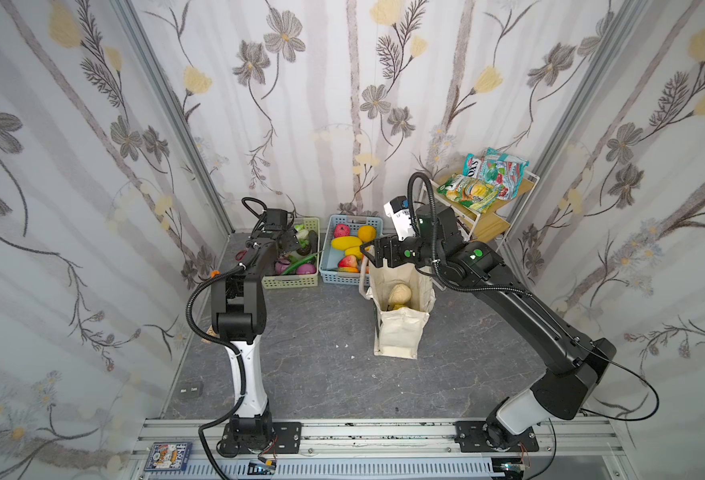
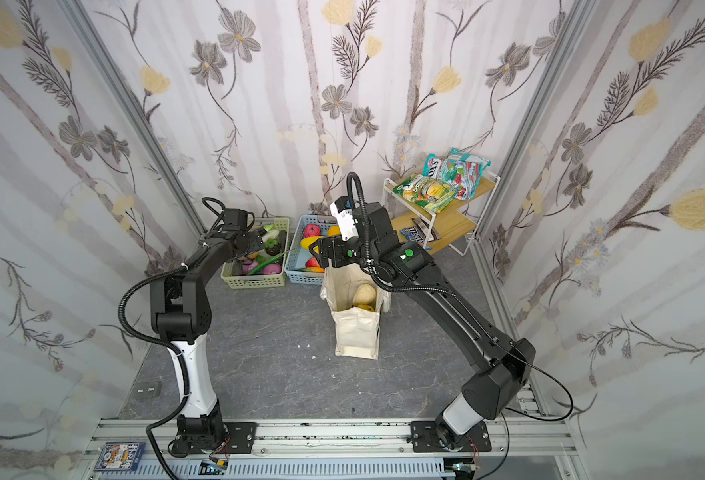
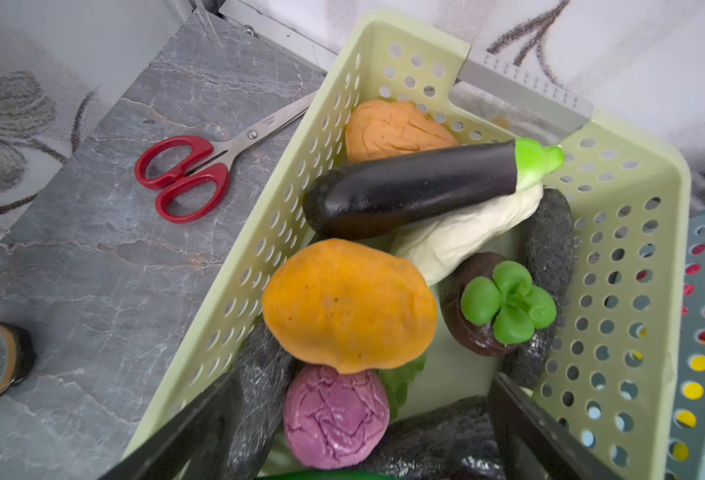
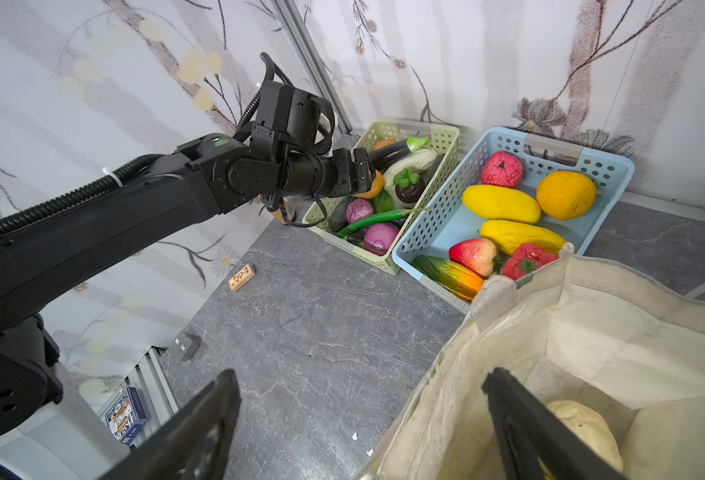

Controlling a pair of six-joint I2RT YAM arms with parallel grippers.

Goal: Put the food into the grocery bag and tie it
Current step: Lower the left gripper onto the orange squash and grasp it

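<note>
The cream grocery bag [image 1: 400, 332] [image 2: 357, 332] stands open on the floor with a cream food piece [image 1: 399, 294] [image 4: 583, 424] inside. My right gripper [image 1: 373, 253] [image 4: 361, 376] hangs open over the bag's far rim, one finger inside it and one outside, holding nothing. My left gripper [image 1: 296, 245] [image 3: 363, 388] is open and empty just above the green basket [image 1: 290, 282] [image 3: 259, 232], over an orange vegetable [image 3: 348, 305] and a purple cabbage [image 3: 336, 415]. An eggplant [image 3: 409, 189] lies farther in. Yellow, orange and red fruit [image 4: 502, 203] fill the blue basket [image 1: 342, 276].
Candy packets [image 1: 483, 183] [image 2: 446, 183] lie on a wire shelf rack [image 1: 504, 216] at the back right. Red scissors [image 3: 184, 174] lie on the floor beside the green basket. A small wooden block [image 4: 241, 277] and a card deck [image 1: 168, 456] sit near the left arm.
</note>
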